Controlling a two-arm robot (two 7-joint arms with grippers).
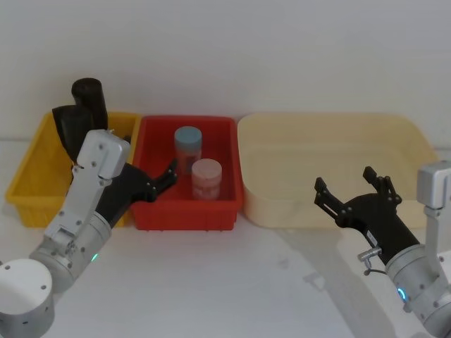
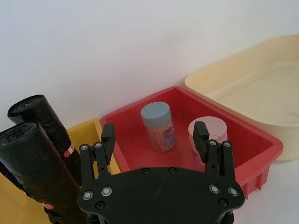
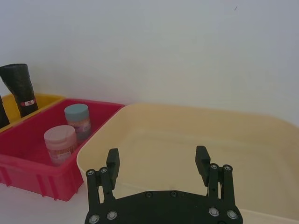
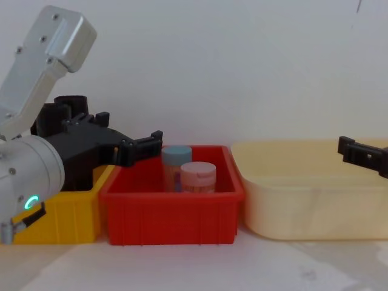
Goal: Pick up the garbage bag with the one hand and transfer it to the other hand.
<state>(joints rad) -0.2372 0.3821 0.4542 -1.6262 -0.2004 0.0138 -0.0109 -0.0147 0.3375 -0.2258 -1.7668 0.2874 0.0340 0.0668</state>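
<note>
One hand (image 2: 154, 134) spread, empty | other hand (image 3: 157, 156) spread | garbage bag (image 2: 37, 163) crinkled black cylinder, yellow bin (image 1: 21, 204)

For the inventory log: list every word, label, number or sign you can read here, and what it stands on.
No text can be read.
Red-and-white label on the rear garbage bag: too small to read.
Printed wrap on the blue-lidded jar: blurred, unreadable.
Pink-lidded jar: no lettering made out.
Left gripper, right gripper: no markings seen.
</note>
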